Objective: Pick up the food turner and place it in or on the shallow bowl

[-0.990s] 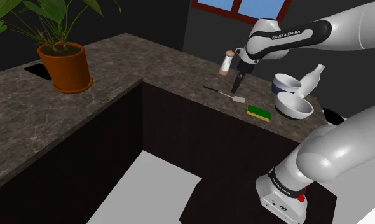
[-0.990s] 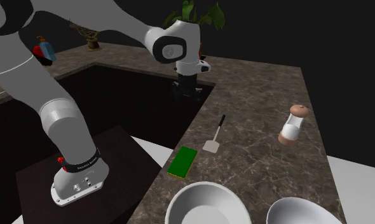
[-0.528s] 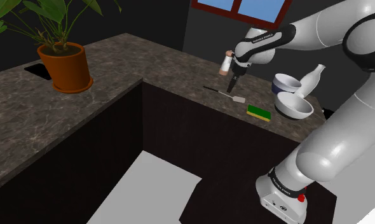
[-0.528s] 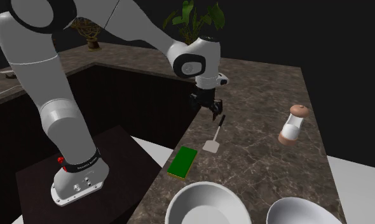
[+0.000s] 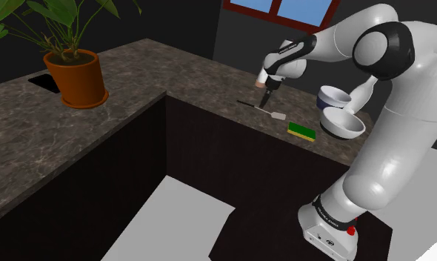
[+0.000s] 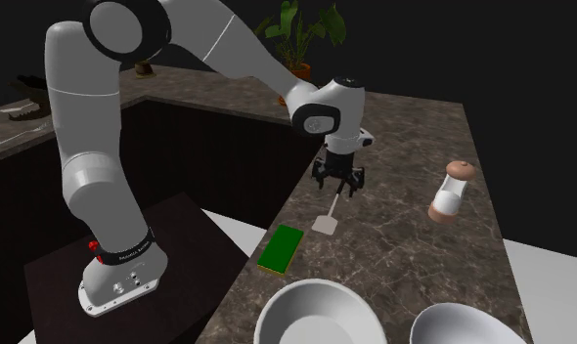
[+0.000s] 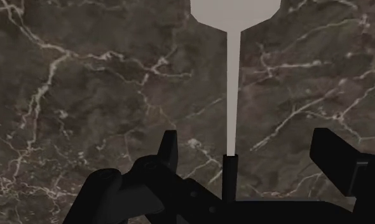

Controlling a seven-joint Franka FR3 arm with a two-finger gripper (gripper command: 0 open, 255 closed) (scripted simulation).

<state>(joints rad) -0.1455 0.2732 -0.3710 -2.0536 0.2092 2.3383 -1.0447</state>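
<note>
The food turner (image 5: 267, 110) lies flat on the dark marble counter, with a thin black handle and a pale flat blade (image 6: 325, 225). My gripper (image 6: 339, 183) hangs straight down just over the handle end, open. In the wrist view the gripper (image 7: 246, 159) straddles the black handle (image 7: 229, 173), its fingers (image 7: 169, 149) apart and not touching it; the pale shaft and blade (image 7: 236, 11) run away from the hand. The shallow white bowl (image 5: 325, 123) sits further along the counter toward the stand, beyond a sponge; its rim (image 6: 277, 313) is at the second exterior view's bottom edge.
A green sponge (image 5: 301, 132) lies between turner and shallow bowl, near the counter's front edge (image 6: 277, 220). A deeper bowl (image 5: 332, 96) and a white bottle (image 5: 367, 90) stand behind the shallow bowl. A shaker (image 6: 449, 192) stands past the turner. A potted plant (image 5: 78, 76) is far off.
The arm has swung from beyond the counter's front edge to above the turner's handle and come lower. The fingers have stayed open; the turner has not moved.
</note>
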